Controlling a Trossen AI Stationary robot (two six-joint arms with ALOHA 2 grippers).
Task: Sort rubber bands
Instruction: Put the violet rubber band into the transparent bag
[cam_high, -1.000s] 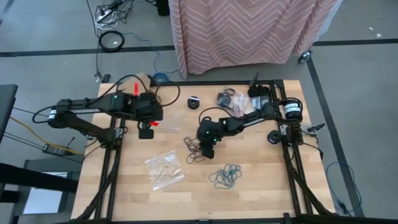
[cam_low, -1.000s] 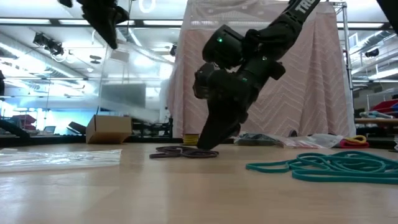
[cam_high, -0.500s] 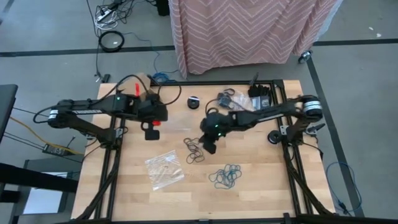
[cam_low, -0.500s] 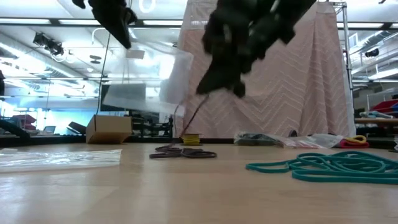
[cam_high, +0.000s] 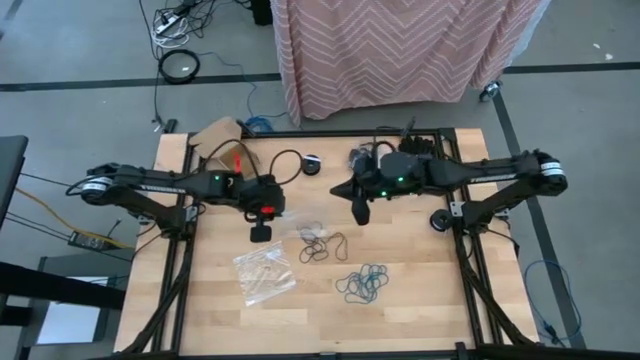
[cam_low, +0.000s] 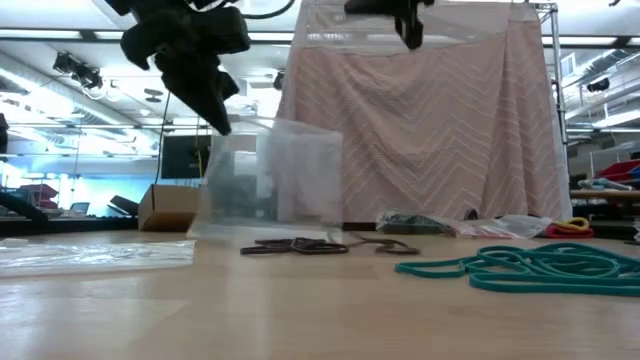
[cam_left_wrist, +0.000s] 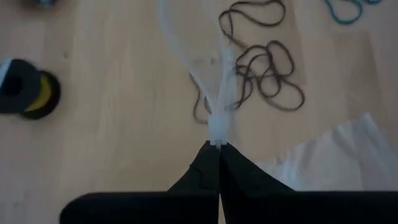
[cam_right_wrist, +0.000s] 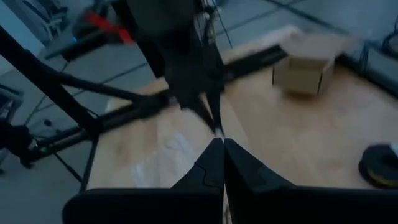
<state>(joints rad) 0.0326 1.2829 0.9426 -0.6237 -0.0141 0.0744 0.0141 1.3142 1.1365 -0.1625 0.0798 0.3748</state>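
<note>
Risen off the brown rubber bands (cam_high: 318, 240) (flat, sprawled), right gripper (cam_high: 360, 212) hangs pressed together; left gripper (cam_high: 262, 232) pinches a clear bag (cam_low: 270, 185)

No readable text, labels, brands or numbers anywhere: nothing legible on arms, clear plastic bags, cardboard box or pale wooden counter (cam_high: 420, 300).

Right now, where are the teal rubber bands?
In the high view, the teal rubber bands lie in a loose pile on the table's near right part, just below the dark bands and right of the flat clear bag.
</note>
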